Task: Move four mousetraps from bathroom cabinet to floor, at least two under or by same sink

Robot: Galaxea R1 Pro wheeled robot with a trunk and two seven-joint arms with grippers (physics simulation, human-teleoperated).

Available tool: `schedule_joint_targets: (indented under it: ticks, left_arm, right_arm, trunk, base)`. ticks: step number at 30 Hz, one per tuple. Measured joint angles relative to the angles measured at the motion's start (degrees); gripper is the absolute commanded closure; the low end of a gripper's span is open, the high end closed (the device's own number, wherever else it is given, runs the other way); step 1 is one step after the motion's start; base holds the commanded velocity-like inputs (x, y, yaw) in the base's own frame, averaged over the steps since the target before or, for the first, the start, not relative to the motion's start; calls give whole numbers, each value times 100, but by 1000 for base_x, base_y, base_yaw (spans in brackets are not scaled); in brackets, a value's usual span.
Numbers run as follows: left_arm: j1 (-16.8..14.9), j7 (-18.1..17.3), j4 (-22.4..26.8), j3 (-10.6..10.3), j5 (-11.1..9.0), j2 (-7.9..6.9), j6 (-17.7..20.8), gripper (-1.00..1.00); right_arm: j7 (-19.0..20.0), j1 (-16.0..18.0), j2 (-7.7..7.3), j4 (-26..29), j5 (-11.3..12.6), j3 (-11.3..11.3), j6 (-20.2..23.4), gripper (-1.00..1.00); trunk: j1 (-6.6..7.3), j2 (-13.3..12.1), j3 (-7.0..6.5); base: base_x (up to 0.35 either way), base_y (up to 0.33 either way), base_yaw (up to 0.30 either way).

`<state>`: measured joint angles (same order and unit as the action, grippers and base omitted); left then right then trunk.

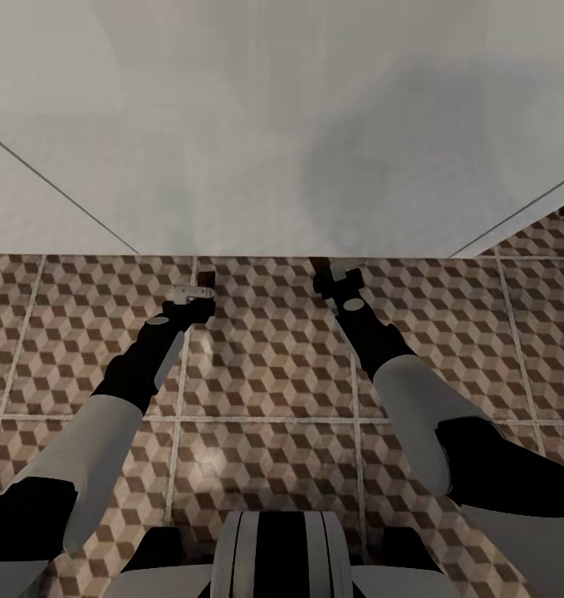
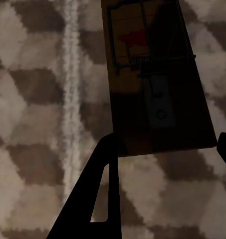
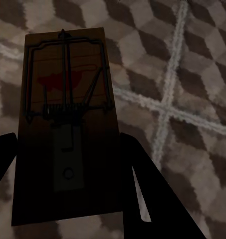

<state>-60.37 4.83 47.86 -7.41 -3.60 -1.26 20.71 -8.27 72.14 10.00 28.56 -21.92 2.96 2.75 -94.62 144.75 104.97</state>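
Left tool (image 2: 165, 149) gripping mousetrap (image 2: 152, 74), right tool (image 3: 68, 149) gripping 2nd mousetrap (image 3: 68, 124)

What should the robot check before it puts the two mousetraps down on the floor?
1. Left gripper holding a mousetrap: ok, fingers sit at both sides of the board.
2. Right gripper holding its mousetrap: ok, same way.
3. Patterned bathroom floor below both traps: ok, tiles show behind each one.
4. Both arms low, near the white wall: ok.
5. Sink close by: cannot tell.
6. Traps already touching the floor: cannot tell.
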Motion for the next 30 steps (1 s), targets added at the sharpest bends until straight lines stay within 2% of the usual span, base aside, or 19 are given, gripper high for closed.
schedule_joint_targets:
  ticks: [10, 19, 30]
  left_arm:
    - [0, 0, -8, 0, 0, 3, 0, 100]
    - [0, 4, 110, -1, 0, 3, 6, 100]
    - [0, 8, 310, -2, -1, 3, 25, 100]
  right_arm:
    - [0, 0, 0, -11, 0, 0, -2, 100]
    - [10, -1, 0, -593, -6, -29, -53, 100]
    - [11, 7, 0, -717, 1, -35, -27, 100]
  trunk:
    - [0, 0, 0]
    - [0, 0, 0]
    - [0, 0, 0]
  base:
    - [0, 0, 0]
    - [0, 0, 0]
    - [0, 0, 0]
